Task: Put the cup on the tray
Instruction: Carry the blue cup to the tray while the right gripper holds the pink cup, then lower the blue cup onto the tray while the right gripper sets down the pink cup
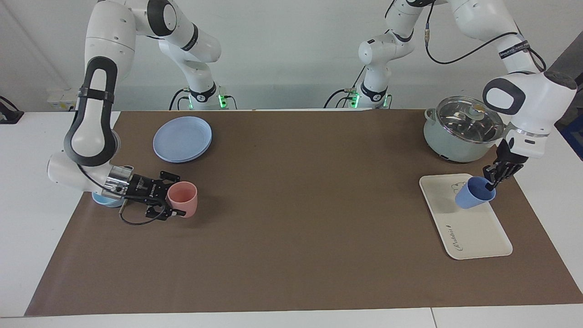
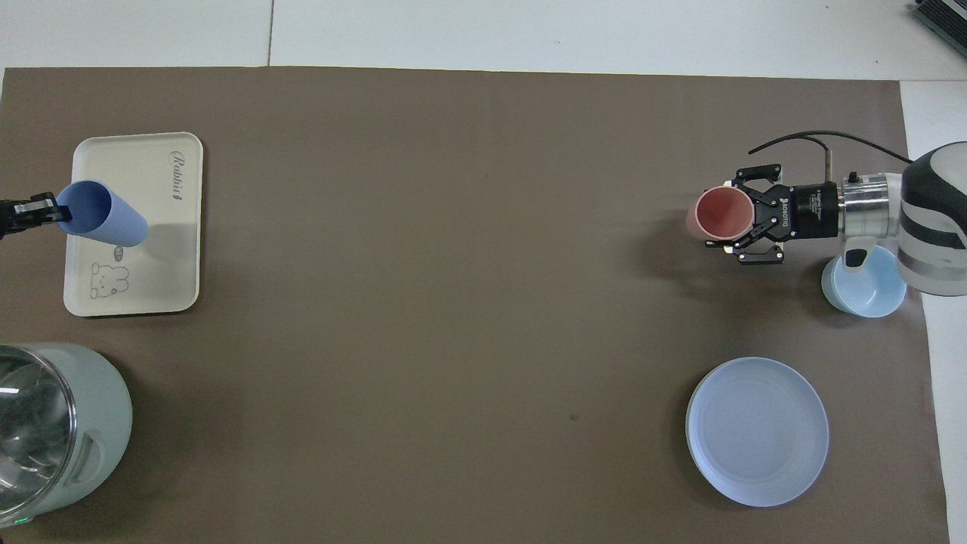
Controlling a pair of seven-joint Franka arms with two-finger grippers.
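Blue cup (image 1: 473, 193) tilted over the tray (image 1: 473, 237), rim clenched in left pincer (image 1: 493, 183).

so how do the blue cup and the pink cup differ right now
The blue cup is tilted over the tray, pinched at its rim by the left tool. The pink cup is held above the table mat, in the right tool. Both are small and handleless.
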